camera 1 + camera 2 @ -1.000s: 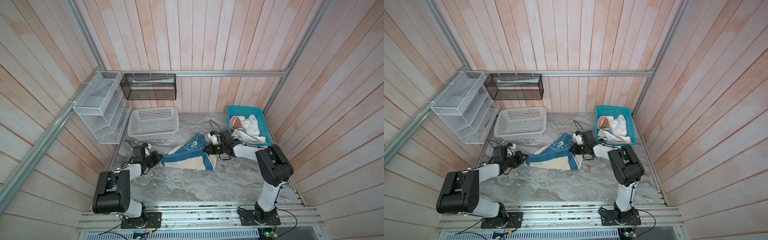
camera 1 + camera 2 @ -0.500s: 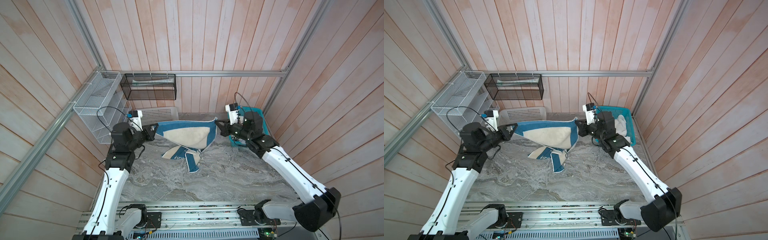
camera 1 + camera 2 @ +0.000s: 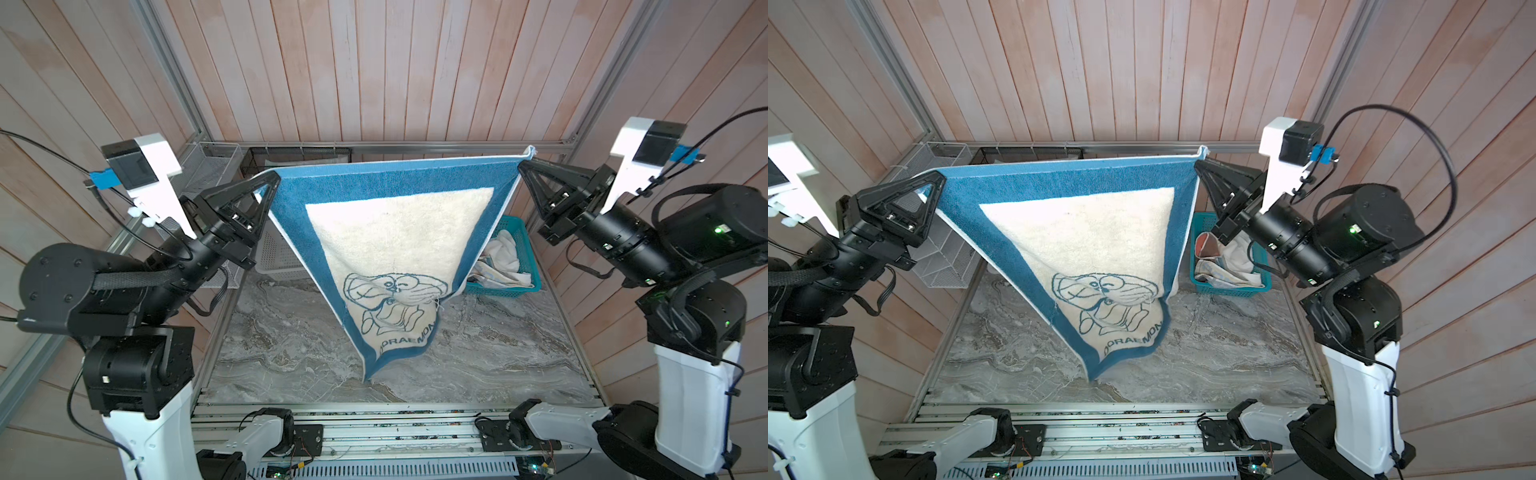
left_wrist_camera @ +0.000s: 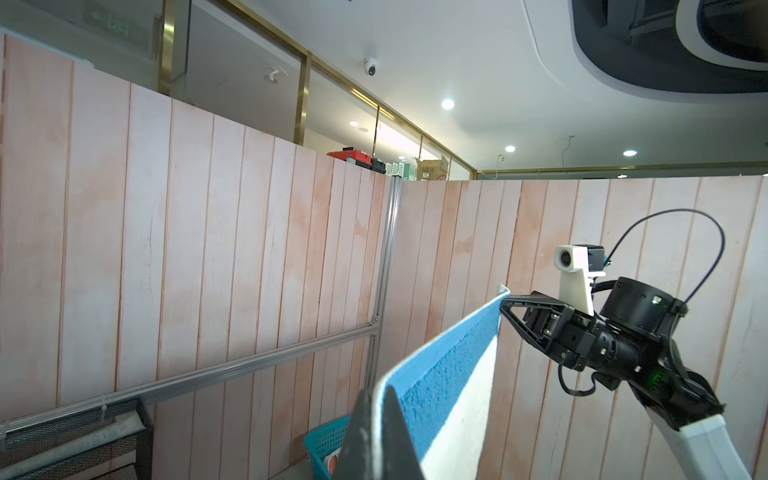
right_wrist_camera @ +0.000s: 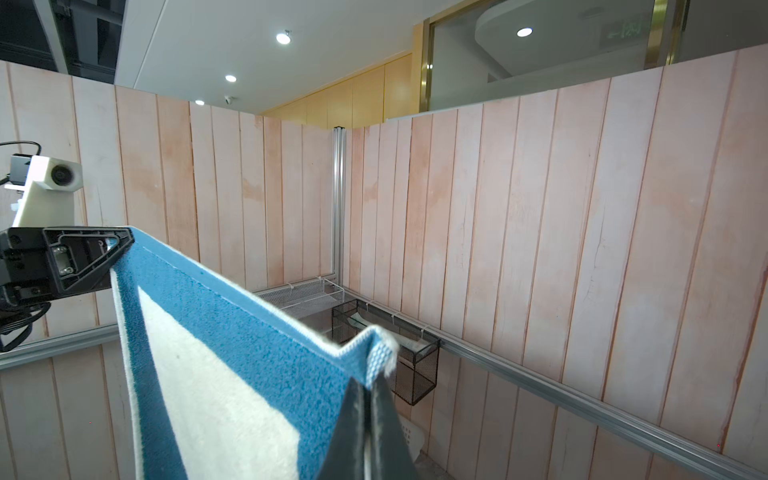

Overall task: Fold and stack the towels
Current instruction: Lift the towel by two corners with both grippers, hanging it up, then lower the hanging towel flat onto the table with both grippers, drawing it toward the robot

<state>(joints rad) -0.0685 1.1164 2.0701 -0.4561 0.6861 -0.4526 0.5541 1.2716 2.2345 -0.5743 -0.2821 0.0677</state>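
Observation:
The blue towel (image 3: 395, 232) (image 3: 1084, 232) with a cream panel and a cartoon outline hangs spread high above the marble table (image 3: 498, 353). My left gripper (image 3: 272, 180) (image 4: 376, 392) is shut on one top corner. My right gripper (image 3: 521, 166) (image 5: 368, 384) is shut on the other top corner. The top edge runs taut between them, and the towel's lower end hangs narrowed just above the table's front. More towels lie crumpled in the teal basket (image 3: 536, 286): a white one (image 3: 505, 253) and a salmon-brown one (image 3: 1206, 245).
A white perforated basket (image 3: 274, 266) stands at the back left, partly behind the hanging towel. A white wire rack (image 3: 208, 166) and a black mesh basket (image 3: 299, 156) hang on the walls. Wooden panels enclose the table on three sides.
Both arms have risen from the table with the blue towel's corners and moved apart. The towel went from lying crumpled on the table to hanging spread.

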